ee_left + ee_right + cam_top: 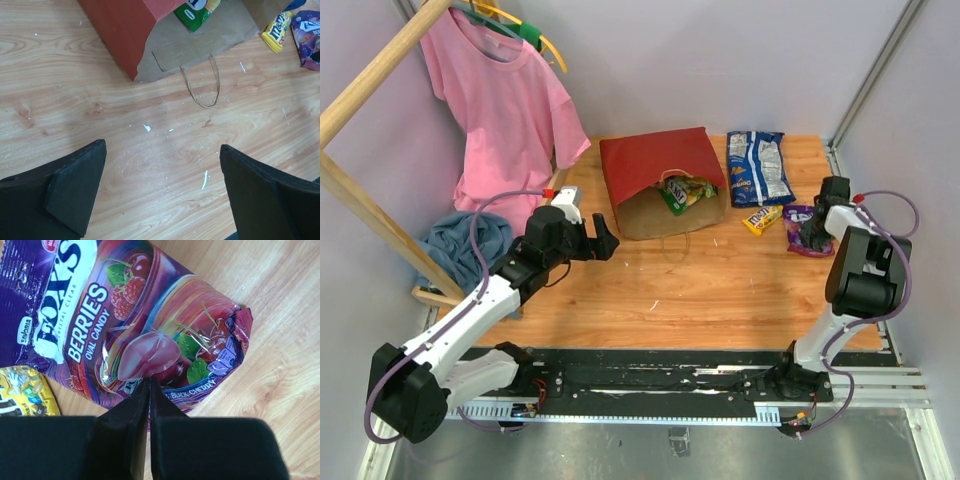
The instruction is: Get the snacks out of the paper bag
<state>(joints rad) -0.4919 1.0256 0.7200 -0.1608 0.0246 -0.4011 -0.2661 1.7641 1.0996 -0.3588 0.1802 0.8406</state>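
Mounting rail with both arm bases lies closest, at the near edge of the wooden surface. Paper bag lies on its side towards the back, red face up, kraft mouth facing the arms, one twisted handle looped out flat in front. Three snacks are out and lie to its right: blue-white cookie bag furthest back, purple candy bag nearer, yellow candy pack just beside the purple one. A green packet shows in the bag's mouth with others behind it, so the job looks partly done. Left gripper hangs released, jaws wide, above bare wood in front of the mouth and handle, holding nothing. Right gripper is clenched, tips meeting at the purple bag's lower edge; cannot tell whether any film is nipped between them. Likely next step is the green packet. Best done by going in low along the surface, clearing the handle loop, pinching the exposed corner only, then drawing it out slowly, since the light bag may slide or lift with the packet.
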